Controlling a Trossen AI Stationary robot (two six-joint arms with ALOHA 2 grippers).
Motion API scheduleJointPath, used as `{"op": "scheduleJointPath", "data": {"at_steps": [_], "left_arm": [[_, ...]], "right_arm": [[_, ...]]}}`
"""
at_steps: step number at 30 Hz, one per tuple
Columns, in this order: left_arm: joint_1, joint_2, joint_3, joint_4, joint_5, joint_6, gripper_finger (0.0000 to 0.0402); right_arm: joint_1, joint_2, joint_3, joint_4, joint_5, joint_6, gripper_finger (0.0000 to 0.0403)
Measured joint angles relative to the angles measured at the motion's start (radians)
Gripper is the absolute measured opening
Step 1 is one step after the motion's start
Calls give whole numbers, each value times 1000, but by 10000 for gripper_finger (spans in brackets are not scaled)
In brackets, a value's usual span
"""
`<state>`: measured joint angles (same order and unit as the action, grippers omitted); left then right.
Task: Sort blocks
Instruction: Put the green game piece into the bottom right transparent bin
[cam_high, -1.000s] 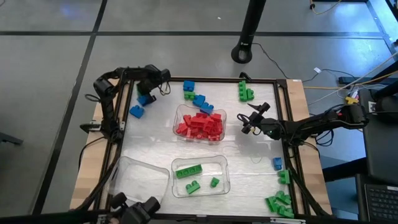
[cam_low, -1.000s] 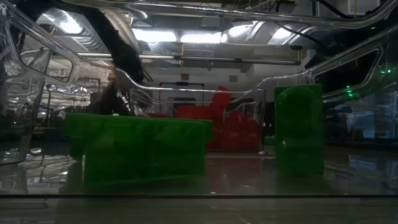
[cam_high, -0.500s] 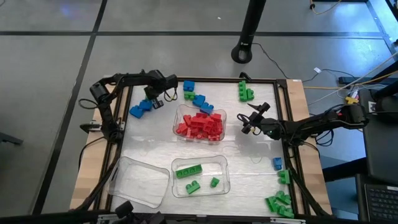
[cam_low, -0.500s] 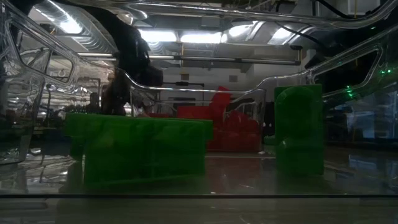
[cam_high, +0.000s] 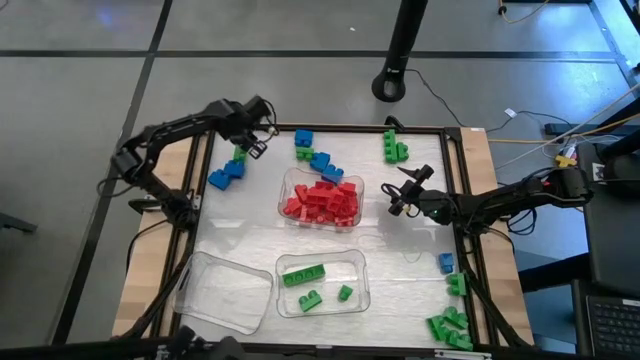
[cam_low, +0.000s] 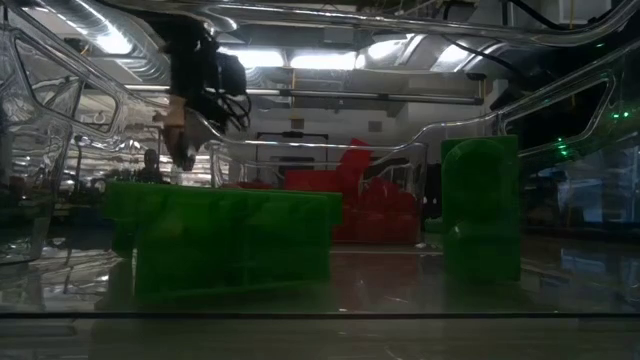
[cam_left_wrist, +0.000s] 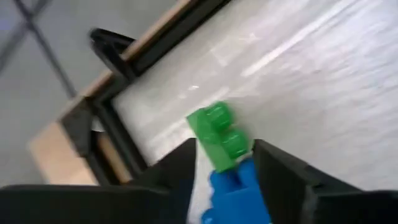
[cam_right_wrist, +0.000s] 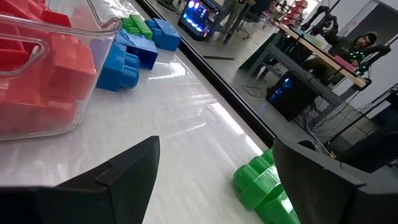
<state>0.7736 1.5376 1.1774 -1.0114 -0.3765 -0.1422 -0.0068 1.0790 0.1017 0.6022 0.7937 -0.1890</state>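
Nearest the camera-side edge of the white tabletop (cam_high: 240, 235), a clear rectangular plastic tray (cam_high: 322, 282) holds three small green plastic bricks (cam_high: 304, 274), and a second clear tray (cam_high: 225, 291) sits just beside it toward the left arm's side. Off at the right-hand corner, a heap of green bricks (cam_high: 450, 327) lies near one small blue brick (cam_high: 445, 262). Farther in, at mid-table, a third clear tray (cam_high: 321, 199) is packed with red plastic bricks (cam_high: 322, 200). Beside it, the right pincer (cam_high: 398, 199) hovers with its two dark fingers spread wide and nothing between them. Toward the far edge, the left pincer (cam_high: 243, 151) hangs above the tabletop near the far left corner, its fingers partly apart with nothing between them, and a small green brick (cam_left_wrist: 217, 134) on the tabletop below with a blue brick (cam_left_wrist: 237, 193) showing just behind. Just beside it, two blue bricks (cam_high: 225, 174) lie on the tabletop. Along the far edge, a cluster of blue bricks (cam_high: 314, 157) and a few green bricks (cam_high: 394, 147) rest well apart.
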Motion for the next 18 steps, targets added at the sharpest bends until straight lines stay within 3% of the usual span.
{"op": "scheduleJointPath", "data": {"at_steps": [5, 9, 18], "left_arm": [[63, -3, -16, 45, 152, 4, 233], [103, -3, -64, 90, 203, -4, 279], [136, -3, -182, 182, 183, -136, 296]], "right_arm": [[0, 0, 0, -2, -1, -2, 312], [0, 0, 0, -3, -8, -2, 312], [0, 0, 0, -2, 0, -3, 312]]}}
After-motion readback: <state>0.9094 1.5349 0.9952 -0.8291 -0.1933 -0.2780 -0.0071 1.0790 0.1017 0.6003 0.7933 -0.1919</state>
